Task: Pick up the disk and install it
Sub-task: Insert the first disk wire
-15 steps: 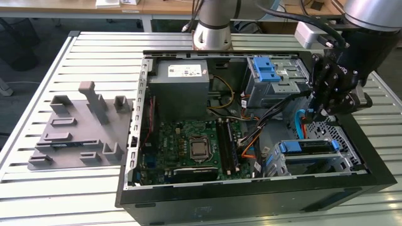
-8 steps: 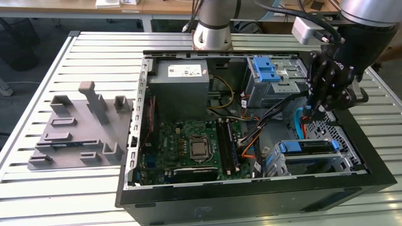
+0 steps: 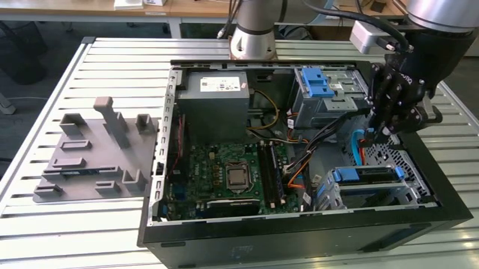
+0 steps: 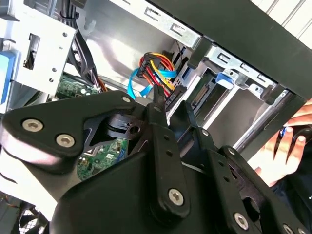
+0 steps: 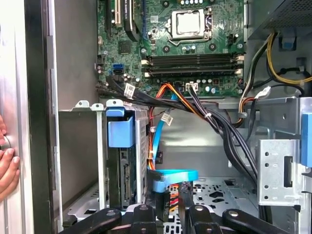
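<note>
The disk (image 3: 364, 175) sits in the lower drive cage at the case's front corner on the exterior view's right, its blue rail on top. In the first wrist view the disk (image 5: 123, 170) stands edge-on inside that cage under a blue tab. My gripper (image 3: 382, 134) reaches down into the open computer case just beside the cage. In both wrist views its fingertips (image 5: 186, 197) are part open around a black power connector (image 5: 163, 202) with red, yellow and orange wires (image 4: 157, 66). A blue data cable (image 5: 175, 175) loops right next to it.
A person's hand (image 5: 7, 163) rests on the outer case wall near the cage. The motherboard (image 3: 232, 174), power supply (image 3: 217, 95) and upper drive bay with blue latch (image 3: 322, 84) surround the gripper. Black cable bundles (image 5: 219, 122) cross nearby. A grey fixture (image 3: 90, 157) lies on the table.
</note>
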